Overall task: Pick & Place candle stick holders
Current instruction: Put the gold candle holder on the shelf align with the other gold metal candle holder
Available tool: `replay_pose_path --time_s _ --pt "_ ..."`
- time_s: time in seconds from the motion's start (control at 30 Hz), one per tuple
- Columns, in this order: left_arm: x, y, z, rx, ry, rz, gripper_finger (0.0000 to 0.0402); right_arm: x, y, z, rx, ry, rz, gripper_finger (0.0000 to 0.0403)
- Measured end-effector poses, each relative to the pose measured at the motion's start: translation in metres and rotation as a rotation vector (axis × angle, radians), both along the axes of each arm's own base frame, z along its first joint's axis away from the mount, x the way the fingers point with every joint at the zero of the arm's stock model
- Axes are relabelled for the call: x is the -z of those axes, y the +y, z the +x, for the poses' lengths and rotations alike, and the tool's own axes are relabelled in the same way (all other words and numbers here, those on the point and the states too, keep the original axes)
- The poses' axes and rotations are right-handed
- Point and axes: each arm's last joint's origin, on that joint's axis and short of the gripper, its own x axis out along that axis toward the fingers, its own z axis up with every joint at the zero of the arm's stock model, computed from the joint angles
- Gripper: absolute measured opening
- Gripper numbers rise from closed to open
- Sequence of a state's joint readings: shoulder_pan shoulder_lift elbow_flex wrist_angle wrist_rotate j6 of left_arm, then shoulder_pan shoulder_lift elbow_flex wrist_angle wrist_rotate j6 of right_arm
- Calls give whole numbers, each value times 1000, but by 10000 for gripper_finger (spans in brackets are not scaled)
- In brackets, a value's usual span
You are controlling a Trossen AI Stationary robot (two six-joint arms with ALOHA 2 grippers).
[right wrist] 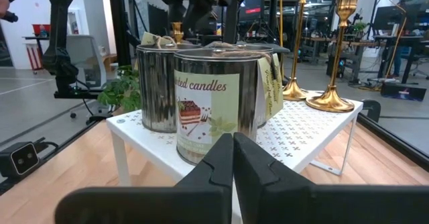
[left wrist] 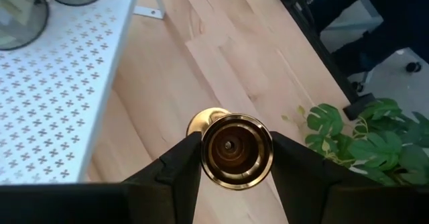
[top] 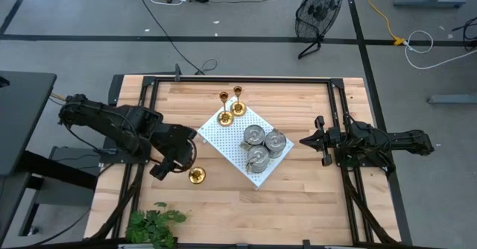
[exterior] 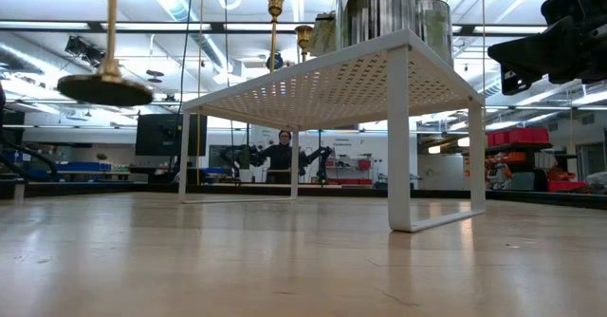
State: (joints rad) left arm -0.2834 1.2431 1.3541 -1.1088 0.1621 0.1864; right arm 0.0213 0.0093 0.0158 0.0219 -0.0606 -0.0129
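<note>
A brass candle stick holder (exterior: 104,87) hangs clear of the table at the near left of the white perforated board (top: 223,141), with my left gripper (top: 188,168) shut on its top. Two more brass holders (top: 224,117) (top: 238,107) stand by their round bases on the board's far corner. Three silver-grey tins (top: 262,146) labelled as candles stand on the board's right half. My right gripper (top: 305,140) waits shut and level to the right of the board. My left gripper pinches the holder's top cup (left wrist: 236,150) between its two fingers (left wrist: 177,174), one on each side of the rim. The fingers come slanting down from the table's left. The holder hangs upright below them, its round base (left wrist: 201,122) lifted clear of the table.
The board stands raised on thin white legs (exterior: 398,146) at the table's middle. A green leafy plant (top: 153,225) sits at the near left edge, close under the held holder. Black frame rails (top: 238,79) run along the table's sides.
</note>
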Motion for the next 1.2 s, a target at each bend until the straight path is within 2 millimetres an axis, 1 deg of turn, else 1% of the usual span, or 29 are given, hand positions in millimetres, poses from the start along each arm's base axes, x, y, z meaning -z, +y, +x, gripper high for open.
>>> replay_pose_path --time_s 0.2,0.57,0.8,0.93,1.2 --pt "-6 6 0 -28 -5 -2 172 0 0 0 0 0 0 16" --pt "-28 18 0 -99 -60 -28 172 0 0 0 -1 0 0 16" --pt "-39 25 11 -136 -38 -21 172 0 0 0 0 0 0 16" --pt "-42 28 20 -155 -27 -14 172 0 0 0 0 0 0 16" --pt "-54 40 39 -212 -23 -12 172 0 0 0 0 0 0 16"
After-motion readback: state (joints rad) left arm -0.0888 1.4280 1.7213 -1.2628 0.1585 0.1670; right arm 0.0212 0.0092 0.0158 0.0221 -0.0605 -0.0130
